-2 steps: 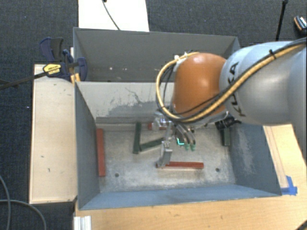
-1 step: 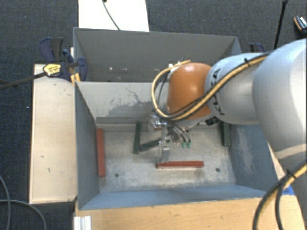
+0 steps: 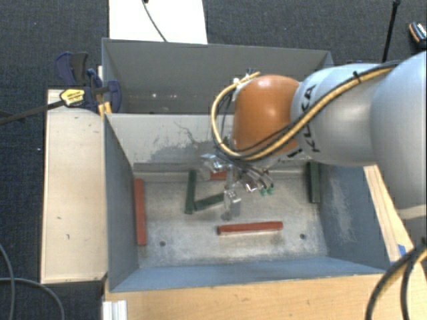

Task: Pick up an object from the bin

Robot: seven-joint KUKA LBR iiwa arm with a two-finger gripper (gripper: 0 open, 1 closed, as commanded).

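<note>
My gripper (image 3: pixel 231 205) hangs low over the middle of the bin, its tip just above the floor. Right beside its tip on the left lies a dark green bar (image 3: pixel 206 203), slanted, and its right end meets the gripper. A second dark green bar (image 3: pixel 191 189) stands nearly upright against that one, forming a V. Just below the gripper a red-brown bar (image 3: pixel 250 229) lies flat across the floor. A small orange-red piece (image 3: pixel 218 175) peeks out behind the gripper at the back of the floor.
A long red-brown bar (image 3: pixel 140 212) lies along the left wall. A dark green bar (image 3: pixel 311 182) rests by the right wall. The arm and its orange cover hang over the bin's back right part.
</note>
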